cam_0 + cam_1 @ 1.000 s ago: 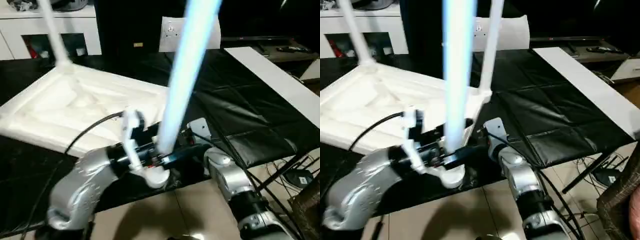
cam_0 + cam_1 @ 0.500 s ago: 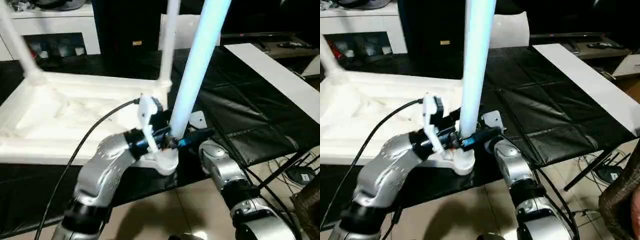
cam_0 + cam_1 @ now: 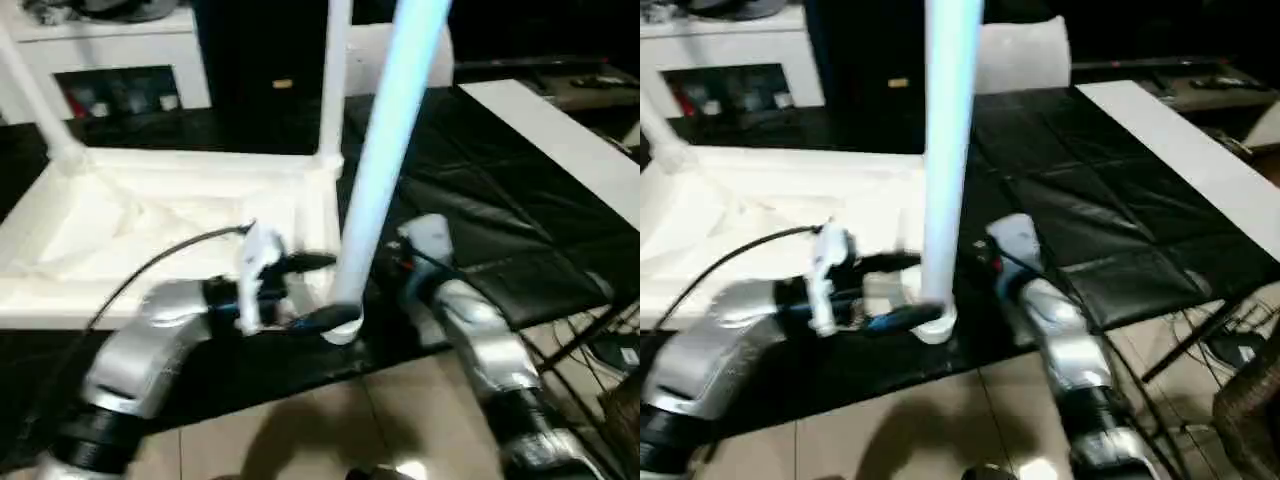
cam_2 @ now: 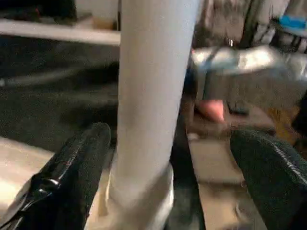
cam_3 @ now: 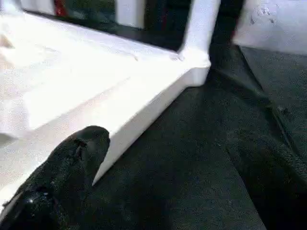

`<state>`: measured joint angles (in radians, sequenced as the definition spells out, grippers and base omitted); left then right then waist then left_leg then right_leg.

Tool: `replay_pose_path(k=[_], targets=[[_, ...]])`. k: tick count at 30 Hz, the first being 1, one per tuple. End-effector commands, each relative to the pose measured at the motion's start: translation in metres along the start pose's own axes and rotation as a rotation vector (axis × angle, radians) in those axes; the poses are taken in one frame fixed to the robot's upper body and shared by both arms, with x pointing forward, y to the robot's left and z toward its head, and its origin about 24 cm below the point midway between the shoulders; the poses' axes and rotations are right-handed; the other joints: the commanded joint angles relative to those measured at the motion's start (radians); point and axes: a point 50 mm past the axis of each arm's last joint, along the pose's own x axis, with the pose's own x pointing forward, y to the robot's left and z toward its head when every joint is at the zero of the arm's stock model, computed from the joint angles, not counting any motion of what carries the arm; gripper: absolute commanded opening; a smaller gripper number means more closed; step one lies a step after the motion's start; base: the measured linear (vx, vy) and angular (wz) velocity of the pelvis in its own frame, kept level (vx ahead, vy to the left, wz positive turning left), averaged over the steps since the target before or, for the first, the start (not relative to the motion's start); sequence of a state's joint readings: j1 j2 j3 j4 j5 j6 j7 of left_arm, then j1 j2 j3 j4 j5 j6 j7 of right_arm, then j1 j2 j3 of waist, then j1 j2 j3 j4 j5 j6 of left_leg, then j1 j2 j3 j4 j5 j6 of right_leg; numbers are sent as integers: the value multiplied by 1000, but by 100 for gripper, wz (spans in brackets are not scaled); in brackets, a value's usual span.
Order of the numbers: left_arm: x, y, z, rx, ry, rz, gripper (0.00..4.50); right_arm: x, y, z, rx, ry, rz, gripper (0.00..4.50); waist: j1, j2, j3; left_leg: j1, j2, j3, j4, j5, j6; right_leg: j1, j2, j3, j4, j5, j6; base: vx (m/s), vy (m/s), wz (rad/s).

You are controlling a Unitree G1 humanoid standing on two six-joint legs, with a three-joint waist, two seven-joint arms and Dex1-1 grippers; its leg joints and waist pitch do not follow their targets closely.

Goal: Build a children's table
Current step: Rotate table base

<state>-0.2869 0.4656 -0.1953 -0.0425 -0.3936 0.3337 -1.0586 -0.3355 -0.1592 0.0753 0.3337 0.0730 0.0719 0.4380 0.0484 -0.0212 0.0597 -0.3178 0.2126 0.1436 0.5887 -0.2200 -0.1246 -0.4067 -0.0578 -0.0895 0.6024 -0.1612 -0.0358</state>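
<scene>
The table top (image 3: 170, 215) lies upside down on the black bench (image 3: 480, 190). The left gripper (image 4: 158, 158) now has its jaws apart around the leg (image 3: 375, 170), no longer clamped. The right gripper (image 5: 163, 158) has its jaws apart too.

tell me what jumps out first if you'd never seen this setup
A long white table leg stands nearly upright at the near corner of the upturned white tabletop, between the open fingers of the left end effector. Two more legs already rise from the tabletop's far corners. All of it lies on a black mat.
</scene>
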Motion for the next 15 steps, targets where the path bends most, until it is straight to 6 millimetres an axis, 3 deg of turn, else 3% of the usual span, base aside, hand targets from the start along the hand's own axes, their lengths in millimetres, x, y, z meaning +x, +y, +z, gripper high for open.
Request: replay_pose_path(k=[1,4,5,10,11,15], targets=[[-7,10,-9,73,130,-4,402,-12,4,2,-22,38,95,450,3,18,-60,-16,3,15,-70,-173,30,64,-57,53,-73,-316,-127,0,0,0],[-16,21,-19,128,253,11,375,-26,9,2,-49,64,184,450,14,19,-59,-10,-1,14,-71,-189,44,64,-56,54,-84,-368,-72,0,0,0],[-18,31,-20,172,308,4,363,-42,10,7,-48,50,247,450,18,19,-63,-10,0,14,-70,-170,43,64,-59,54,-89,-373,-65,0,0,0],[-14,37,-18,166,305,-29,327,-59,10,11,-68,61,337,450,21,16,-66,-20,5,12,-70,-139,43,70,-65,55,-76,-300,-112,0,0,0],[-13,39,-20,175,330,-44,318,-63,10,14,-60,60,361,450,18,24,-66,-22,2,11,-68,-137,43,71,-65,54,-75,-290,-124,0,0,0],[-8,44,-28,161,378,-96,306,-80,16,22,-41,80,478,450,19,16,-65,-21,-1,14,-65,-142,58,73,-61,54,-84,-326,-103,0,0,0]])
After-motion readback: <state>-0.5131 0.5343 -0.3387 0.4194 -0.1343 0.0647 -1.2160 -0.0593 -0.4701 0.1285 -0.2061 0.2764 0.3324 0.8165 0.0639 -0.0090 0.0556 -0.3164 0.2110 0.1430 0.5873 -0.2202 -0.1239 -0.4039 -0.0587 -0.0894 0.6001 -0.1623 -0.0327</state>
